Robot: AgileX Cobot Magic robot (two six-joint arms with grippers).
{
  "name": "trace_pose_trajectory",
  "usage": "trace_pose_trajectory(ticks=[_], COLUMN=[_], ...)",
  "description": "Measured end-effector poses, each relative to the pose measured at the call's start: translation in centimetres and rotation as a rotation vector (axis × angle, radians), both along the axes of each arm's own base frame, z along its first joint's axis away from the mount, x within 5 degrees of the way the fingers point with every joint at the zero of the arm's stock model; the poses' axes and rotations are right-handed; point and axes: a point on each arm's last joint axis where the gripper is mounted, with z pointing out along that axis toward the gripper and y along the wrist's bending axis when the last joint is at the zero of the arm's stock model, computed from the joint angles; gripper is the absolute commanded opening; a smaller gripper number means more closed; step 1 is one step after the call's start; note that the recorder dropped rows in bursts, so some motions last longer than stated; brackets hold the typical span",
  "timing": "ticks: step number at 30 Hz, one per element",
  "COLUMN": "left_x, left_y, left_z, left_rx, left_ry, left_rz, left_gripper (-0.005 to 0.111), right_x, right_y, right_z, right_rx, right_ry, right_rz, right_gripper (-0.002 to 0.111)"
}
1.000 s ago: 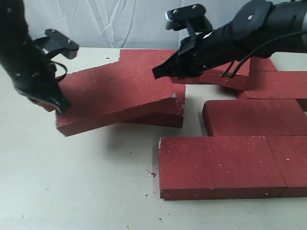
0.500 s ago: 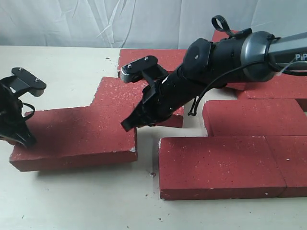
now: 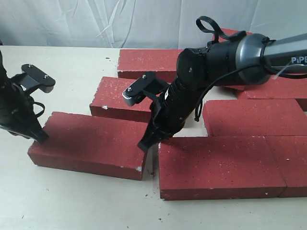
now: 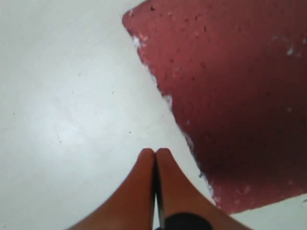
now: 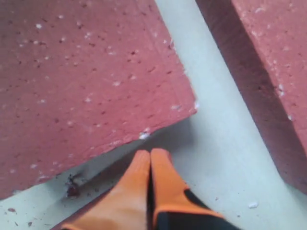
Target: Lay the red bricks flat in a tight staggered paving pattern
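Several red bricks lie flat on the table. One loose brick (image 3: 91,143) sits slanted at the front left, its right end almost meeting a front-row brick (image 3: 216,165). My left gripper (image 3: 41,136) is shut and empty, its tips against that loose brick's left end; the left wrist view has the shut fingertips (image 4: 154,152) beside the brick's corner (image 4: 230,96). My right gripper (image 3: 144,145) is shut and empty, tips down at the narrow gap between the two bricks. The right wrist view shows those tips (image 5: 150,153) just off a brick corner (image 5: 81,72).
More bricks lie behind: one (image 3: 120,98) behind the loose brick, one (image 3: 148,60) at the back, one (image 3: 254,117) at middle right, others at the right edge (image 3: 292,163). Red crumbs (image 3: 152,173) lie by the gap. A white backdrop (image 3: 96,19) closes the rear.
The loose brick was lowered from where the two grippers held it up, now lies flat, and slid right toward the front-row brick. The left gripper followed it; the right gripper swung down to the gap.
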Motion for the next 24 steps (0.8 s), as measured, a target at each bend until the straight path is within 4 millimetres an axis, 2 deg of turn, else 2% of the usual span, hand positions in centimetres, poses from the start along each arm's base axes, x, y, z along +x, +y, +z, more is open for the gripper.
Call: trace_pose_trajectory(ticks=[5, 9, 12, 16, 19, 21, 24], left_x=[-0.2, 0.7, 2.0, 4.1, 5.2, 5.5, 6.9], left_y=[0.8, 1.0, 0.4, -1.0, -1.7, -1.6, -0.7], left_z=[0.0, 0.4, 1.1, 2.2, 3.2, 3.2, 2.1], left_rx=[0.108, 0.121, 0.049, -0.201, -0.29, -0.285, -0.251], left_ry=[0.031, -0.052, -0.176, -0.423, -0.561, -0.581, -0.549], left_rz=[-0.047, -0.007, 0.059, 0.245, 0.246, 0.233, 0.249], left_gripper=[0.0, 0.0, 0.0, 0.0, 0.0, 0.0, 0.0], right_x=[0.1, 0.8, 1.8, 3.3, 4.0, 4.2, 4.2], right_y=[-0.4, -1.5, -3.7, -7.0, -8.9, -9.2, -8.2], right_z=[0.1, 1.0, 2.6, 4.9, 5.3, 4.6, 4.0], right_rx=[-0.033, -0.041, -0.041, -0.003, 0.01, 0.004, 0.064], right_ry=[-0.005, -0.028, -0.058, -0.101, -0.078, -0.062, -0.043], right_rz=[0.015, 0.0, -0.047, -0.156, -0.222, -0.204, -0.113], right_gripper=[-0.001, -0.001, -0.001, -0.001, -0.001, -0.001, -0.001])
